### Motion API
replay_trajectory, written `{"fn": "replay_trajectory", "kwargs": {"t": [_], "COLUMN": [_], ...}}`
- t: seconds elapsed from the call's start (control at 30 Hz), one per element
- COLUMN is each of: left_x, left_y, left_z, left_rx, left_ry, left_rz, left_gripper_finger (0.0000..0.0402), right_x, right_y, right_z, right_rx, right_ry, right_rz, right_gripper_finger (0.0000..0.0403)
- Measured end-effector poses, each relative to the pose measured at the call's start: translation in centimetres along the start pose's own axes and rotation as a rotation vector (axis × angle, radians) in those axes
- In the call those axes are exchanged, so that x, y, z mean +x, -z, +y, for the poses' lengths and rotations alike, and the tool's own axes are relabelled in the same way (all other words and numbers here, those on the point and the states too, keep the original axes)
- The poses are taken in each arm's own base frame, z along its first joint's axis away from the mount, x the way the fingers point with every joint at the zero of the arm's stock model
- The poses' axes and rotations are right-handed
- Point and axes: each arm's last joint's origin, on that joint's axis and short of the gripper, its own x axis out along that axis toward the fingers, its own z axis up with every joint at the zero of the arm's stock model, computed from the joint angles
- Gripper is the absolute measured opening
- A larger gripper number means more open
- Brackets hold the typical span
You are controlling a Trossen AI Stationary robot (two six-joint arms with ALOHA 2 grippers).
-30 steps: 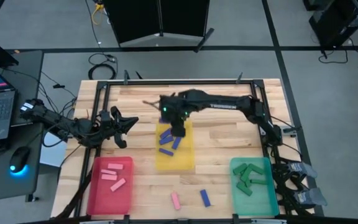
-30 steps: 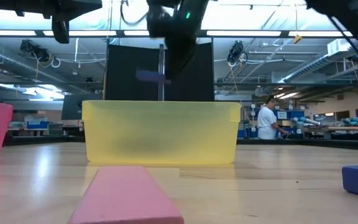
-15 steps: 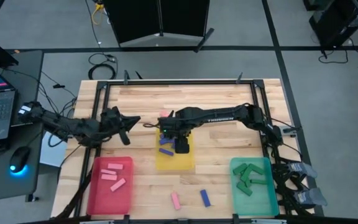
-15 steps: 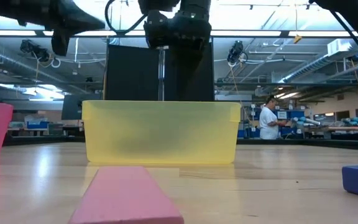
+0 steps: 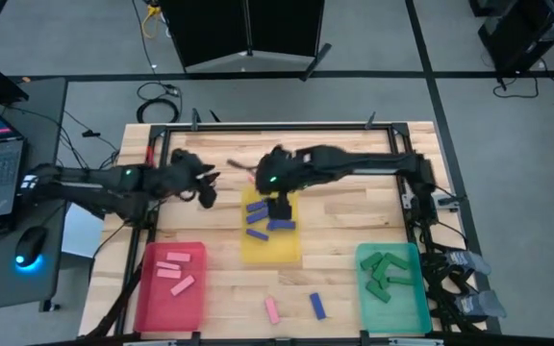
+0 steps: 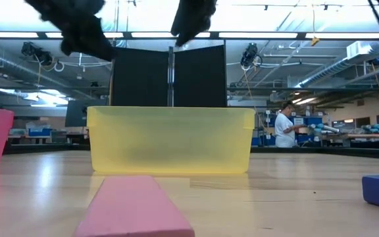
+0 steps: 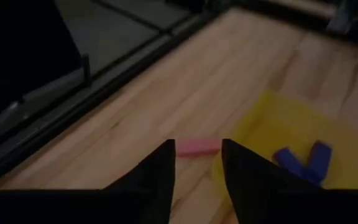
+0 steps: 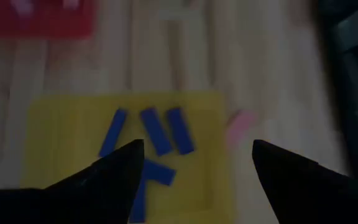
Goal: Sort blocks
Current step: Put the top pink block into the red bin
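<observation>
Behind the wooden surface [image 5: 344, 207] lies a workshop room with ceiling lights, where a person [image 6: 283, 128] stands. On the surface sit a yellow tray [image 5: 291, 252] holding blue blocks [image 8: 159, 130], a red tray [image 5: 152, 303] with pink blocks [image 5: 174, 270], and a teal tray [image 5: 416, 308] with green blocks [image 5: 385, 271]. The right gripper [image 8: 191, 163] hovers over the yellow tray, jaws apart and empty; the left gripper [image 7: 197, 167], jaws apart, points at a loose pink block [image 7: 197, 147].

A wooden table [image 5: 354, 207] carries a red tray [image 5: 171, 285], a yellow tray [image 5: 271, 242] and a teal tray [image 5: 392, 288]. A pink block [image 5: 271, 309] and a blue block [image 5: 316, 306] lie loose near its front edge. Another pink block [image 7: 197, 147] lies just beside the yellow tray's far end.
</observation>
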Motion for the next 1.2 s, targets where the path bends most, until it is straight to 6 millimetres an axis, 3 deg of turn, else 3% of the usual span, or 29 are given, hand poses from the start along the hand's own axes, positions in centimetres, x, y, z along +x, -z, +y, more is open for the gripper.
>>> {"fn": "replay_trajectory", "kwargs": {"t": [0.2, 0.43, 0.8, 1.2], "left_x": [4.1, 10.6, 18.3, 23.1], "left_y": [-2.6, -3.8, -4.5, -2.9], "left_z": [-0.1, 1.0, 2.5, 2.0], "left_rx": [0.185, 0.464, 0.825, 1.066], "left_ry": [0.013, 0.136, 0.213, 0.365], "left_rz": [0.209, 0.500, 0.783, 0.941], "left_gripper_finger": [0.0152, 0.0152, 0.0153, 0.0155], "right_x": [-7.3, -10.5, -9.1, -9.1], "right_y": [0.4, 3.4, 8.8, 12.0], "right_z": [0.1, 2.3, 4.8, 4.5], "right_rx": [0.013, 0.021, 0.041, 0.067], "right_ry": [0.088, 0.113, 0.095, 0.081], "right_rz": [-0.163, -0.216, -0.247, -0.277], "right_gripper_finger": [0.0308, 0.0295, 0.0285, 0.0279]}}
